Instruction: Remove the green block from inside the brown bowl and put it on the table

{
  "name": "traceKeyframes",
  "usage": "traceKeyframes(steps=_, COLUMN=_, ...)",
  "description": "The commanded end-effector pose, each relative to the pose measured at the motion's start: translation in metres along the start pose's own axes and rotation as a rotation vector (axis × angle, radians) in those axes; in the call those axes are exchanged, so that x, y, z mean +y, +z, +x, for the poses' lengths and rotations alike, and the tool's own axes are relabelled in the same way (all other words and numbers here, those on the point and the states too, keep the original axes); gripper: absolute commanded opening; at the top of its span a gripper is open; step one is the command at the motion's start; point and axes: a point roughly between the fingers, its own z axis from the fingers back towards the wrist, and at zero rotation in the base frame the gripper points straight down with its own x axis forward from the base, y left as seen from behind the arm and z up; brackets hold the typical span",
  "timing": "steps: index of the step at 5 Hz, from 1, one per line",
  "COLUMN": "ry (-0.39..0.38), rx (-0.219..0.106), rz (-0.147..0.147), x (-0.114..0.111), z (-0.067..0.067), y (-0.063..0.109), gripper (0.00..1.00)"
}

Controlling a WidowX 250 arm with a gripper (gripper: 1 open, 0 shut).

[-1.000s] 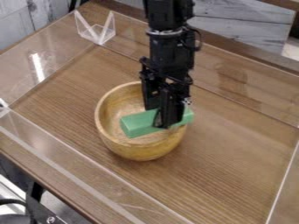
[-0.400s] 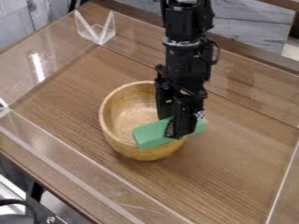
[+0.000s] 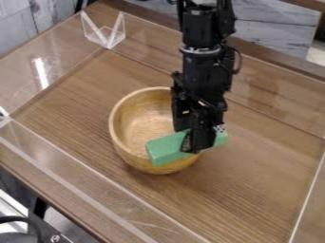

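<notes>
The green block (image 3: 169, 148) is a long, thick bright-green piece, tilted, held over the right front rim of the brown bowl (image 3: 137, 128). My gripper (image 3: 195, 136) is shut on the green block, its black fingers pointing steeply down and pinching the block's right part. The round light-brown wooden bowl sits on the wood-grain table (image 3: 76, 95), and its inside shows nothing else. The block's lower left corner overlaps the bowl's rim in this view; I cannot tell whether they touch.
Low clear plastic walls (image 3: 38, 142) run along the table's edges. A clear plastic stand (image 3: 105, 30) sits at the back left. Bare tabletop (image 3: 254, 161) lies to the right of the bowl and in front of it.
The gripper has carried the green block to the right, from the middle of the bowl to its right front rim. The bowl has shifted a little to the right.
</notes>
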Motion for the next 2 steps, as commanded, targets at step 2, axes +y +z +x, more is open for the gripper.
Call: traceKeyframes(steps=2, ry=-0.049, rx=-0.040, rz=0.040, x=-0.0048, z=0.0060, y=-0.0006, gripper=0.00)
